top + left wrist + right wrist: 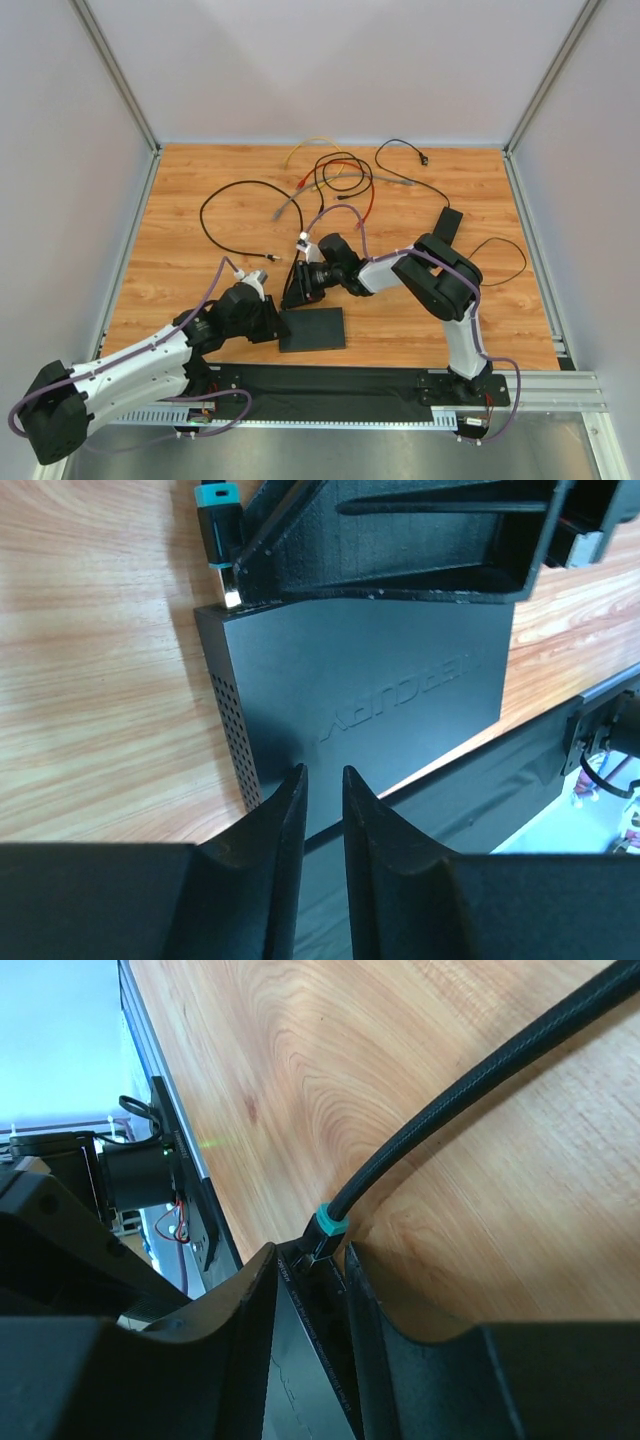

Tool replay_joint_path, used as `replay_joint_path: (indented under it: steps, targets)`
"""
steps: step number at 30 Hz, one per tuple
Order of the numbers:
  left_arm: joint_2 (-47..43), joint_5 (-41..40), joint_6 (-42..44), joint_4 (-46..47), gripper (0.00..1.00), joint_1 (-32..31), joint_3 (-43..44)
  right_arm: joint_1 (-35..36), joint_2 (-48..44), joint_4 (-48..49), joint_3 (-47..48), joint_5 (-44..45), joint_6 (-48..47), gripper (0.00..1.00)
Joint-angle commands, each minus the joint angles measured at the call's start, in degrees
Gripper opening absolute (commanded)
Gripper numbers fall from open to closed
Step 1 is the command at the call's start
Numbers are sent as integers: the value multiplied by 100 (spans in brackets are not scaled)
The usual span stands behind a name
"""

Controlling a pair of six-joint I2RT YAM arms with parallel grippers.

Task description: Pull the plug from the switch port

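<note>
Right wrist view: the fingers of my right gripper (310, 1260) straddle the teal-collared plug (324, 1232), which is seated in the edge of the switch (400, 680); clamp unconfirmed. My left gripper (324, 780) sits narrowly parted at the switch's left edge, grip likewise undetermined. Step in hand, I judge: seizing the plug; next calls for a firm pinch and a straight pull outward.

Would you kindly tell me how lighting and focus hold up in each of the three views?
Top external: even light, soft shadows, table sharp. Left wrist: the switch is crisp with a dull sheen; lower right corner washes out. Right wrist: the plug is in focus, the right tool a dark featureless mass, upper left overexposed.
</note>
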Motion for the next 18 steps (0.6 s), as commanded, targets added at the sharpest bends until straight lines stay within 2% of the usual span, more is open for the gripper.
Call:
replay_joint_path:
  steps: [1, 5, 8, 11, 12, 15, 16, 17, 18]
  targets:
    - [172, 112, -181, 361, 27, 20, -53, 67, 197, -70, 127, -84, 38, 35]
    - [198, 6, -391, 186, 25, 20, -212, 164, 267, 0, 153, -207, 91, 30]
    - [128, -64, -453, 28, 25, 20, -273, 199, 355, 185, 127, -208, 214, 23]
    - [128, -117, -462, -157, 25, 20, -247, 199, 478, 272, 206, -76, 310, 0]
    - [163, -143, -454, -201, 24, 20, -238, 199, 505, 386, 206, 12, 415, 0]
    - [399, -196, -445, -377, 18, 20, -142, 226, 391, 608, 83, 818, 479, 0]
    - [479, -196, -427, -412, 16, 20, -116, 348, 103, 268, 109, 1700, 295, 0]
    - [575, -187, -401, -447, 12, 20, -89, 436, -65, -475, 153, 2222, -159, 0]
    - [759, -170, -392, -439, 10, 20, -71, 541, -240, -674, 136, 2715, -277, 0]
